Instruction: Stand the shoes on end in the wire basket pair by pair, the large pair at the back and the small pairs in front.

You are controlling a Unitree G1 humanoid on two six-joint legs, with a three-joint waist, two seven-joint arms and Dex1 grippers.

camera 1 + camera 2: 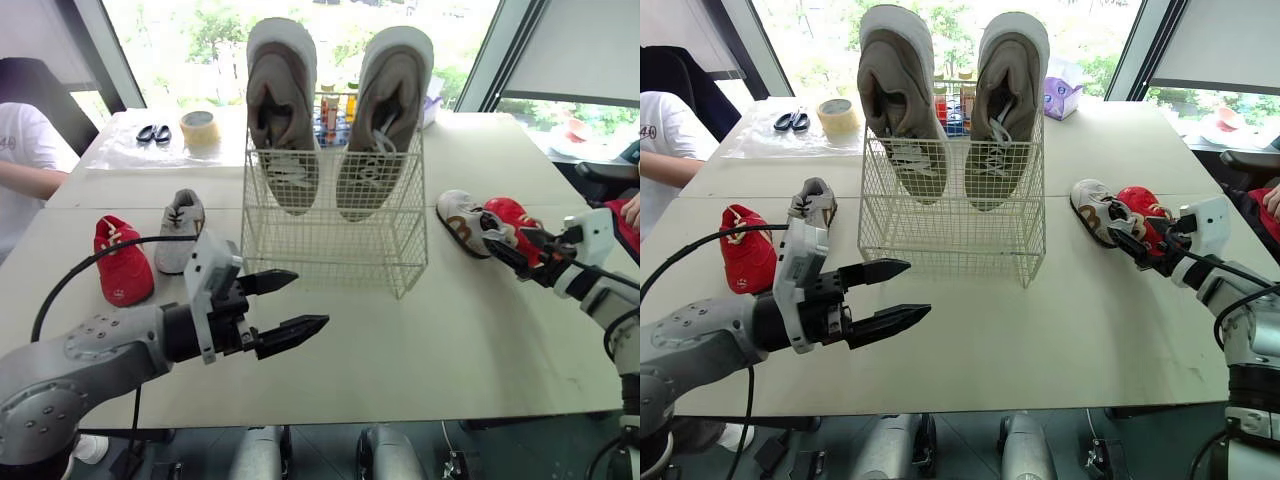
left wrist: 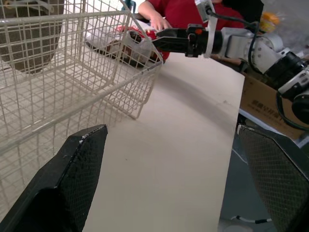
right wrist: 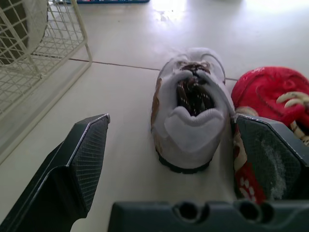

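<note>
Now, the wire basket [image 1: 330, 250] sits mid-tabletop [image 1: 420, 350] with the large pair already in it. Both big grey-tan shoes [image 1: 283, 110] [image 1: 385, 115] stand on end along its back, soles to the window and toes down inside the mesh. The front of the basket is free.

The small shoes are out on the tabletop, split to either side. On the robot's left, a red small shoe [image 1: 122, 262] lies beside a grey small shoe [image 1: 181, 230], both clear of the basket. On the robot's right, a white small shoe [image 1: 460, 220] with brown trim lies right against another red small shoe [image 1: 515, 215].

The right gripper [image 1: 492, 236] is down at that right-hand pair. Its fingers [image 3: 84, 159] are spread wide, the white shoe's heel sits between them, and there is a gap on the basket side. The left gripper [image 1: 310, 300] hovers above the tabletop in front of the basket's left corner, fingers apart and holding nothing.

Beyond the basket are a tape roll [image 1: 200, 126] and scissors [image 1: 153, 133], and a person [image 1: 25, 160] in a white shirt sits at the far left.
</note>
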